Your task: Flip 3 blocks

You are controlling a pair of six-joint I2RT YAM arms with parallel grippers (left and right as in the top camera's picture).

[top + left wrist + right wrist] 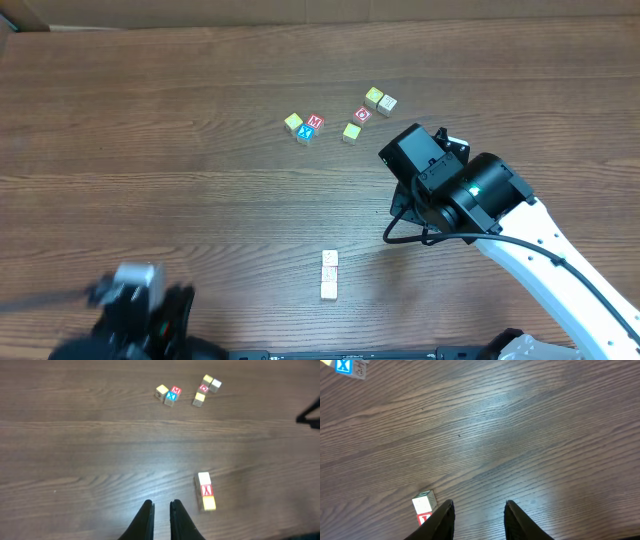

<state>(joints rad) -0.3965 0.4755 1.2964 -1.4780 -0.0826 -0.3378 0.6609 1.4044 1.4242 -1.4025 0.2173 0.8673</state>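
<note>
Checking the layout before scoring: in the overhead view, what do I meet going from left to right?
In order: left arm → leftmost yellow cube → row of three blocks → red-O cube → right arm.

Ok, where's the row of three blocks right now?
Overhead view: the row of three blocks sits alone near the table's front centre, well clear of the other cubes at the back, left of the right arm.

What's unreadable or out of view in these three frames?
Overhead: left arm is blurred.
Overhead: right arm hides its own fingers.
Overhead: letters on the three-block row are too small.
Right wrist: that row is cut off by the bottom edge and a finger; blue X cube is clipped at the top-left corner.
</note>
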